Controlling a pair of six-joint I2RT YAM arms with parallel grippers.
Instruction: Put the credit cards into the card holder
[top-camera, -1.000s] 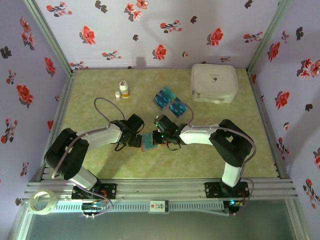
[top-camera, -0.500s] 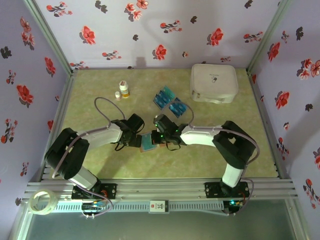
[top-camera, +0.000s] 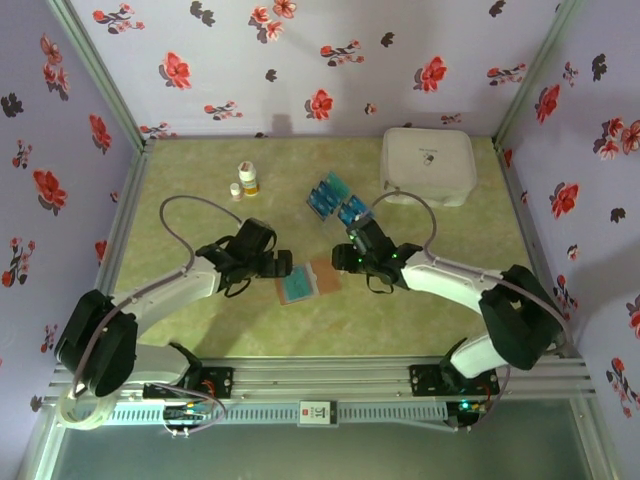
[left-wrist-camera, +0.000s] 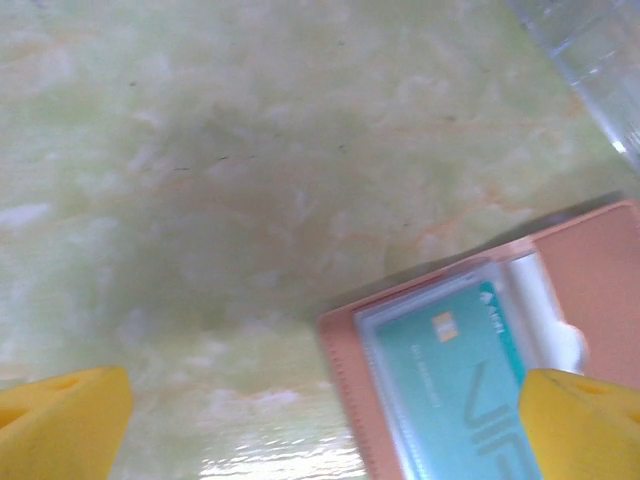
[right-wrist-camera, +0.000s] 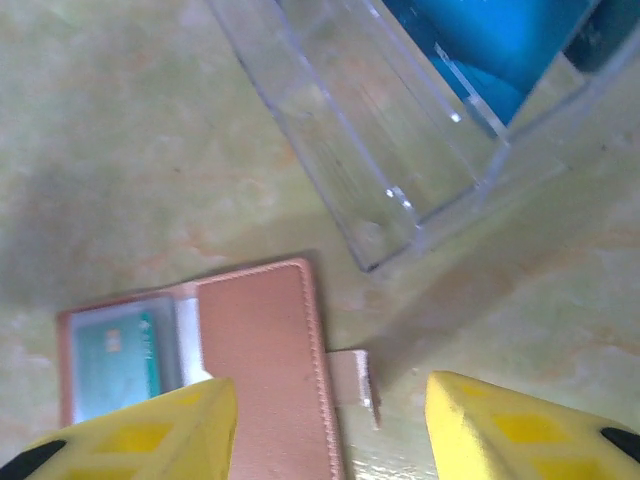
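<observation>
Nearest, the card holder lies open and flat on the counter, with one teal card tucked in its left half. The left fingers stand wide and empty above its left edge. The right fingers hang parted, holding nothing, over its right flap. Beyond, more credit cards sit in a clear tray. Farther right is a white case.

walls: lilac, red flowers | tabletop: pale green marble
</observation>
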